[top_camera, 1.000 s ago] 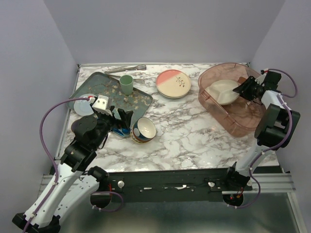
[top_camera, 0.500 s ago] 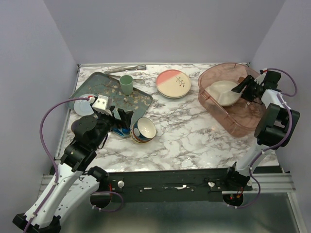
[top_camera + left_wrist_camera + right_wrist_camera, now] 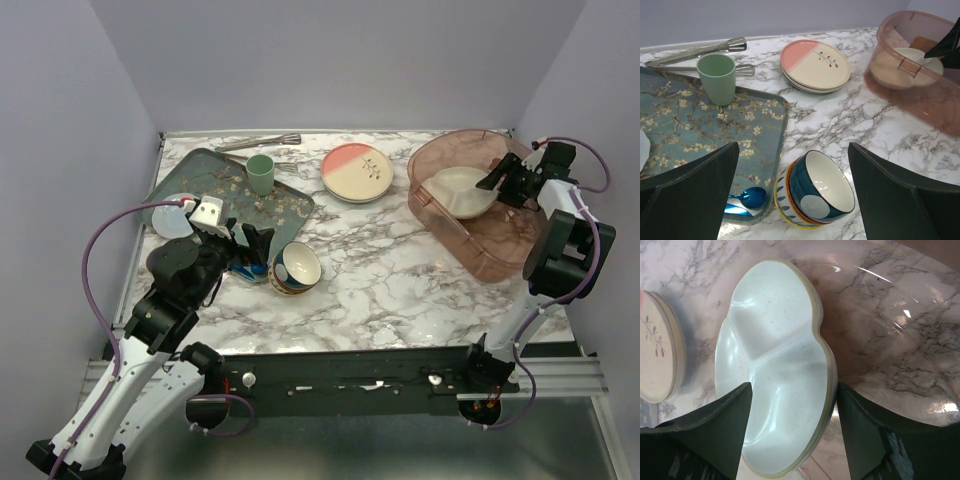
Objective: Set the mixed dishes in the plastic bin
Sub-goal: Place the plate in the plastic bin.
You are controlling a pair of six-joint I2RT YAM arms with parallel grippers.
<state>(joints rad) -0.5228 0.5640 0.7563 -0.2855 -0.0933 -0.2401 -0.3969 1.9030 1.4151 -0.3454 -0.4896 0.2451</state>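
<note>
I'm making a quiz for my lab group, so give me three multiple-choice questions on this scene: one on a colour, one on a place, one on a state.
1. What colour is the cup on the floral tray? A green; B red; C black.
2. Where is the cream three-section plate? A on the tray; B in the plastic bin; C on the cup.
3. How are the left fingers? A shut on the cup; B shut on the tray; C open, gripping nothing.
Answers: A, pale green all over; B, it's tilted there, its edge still between the right fingers; C, they stand wide apart.
</note>
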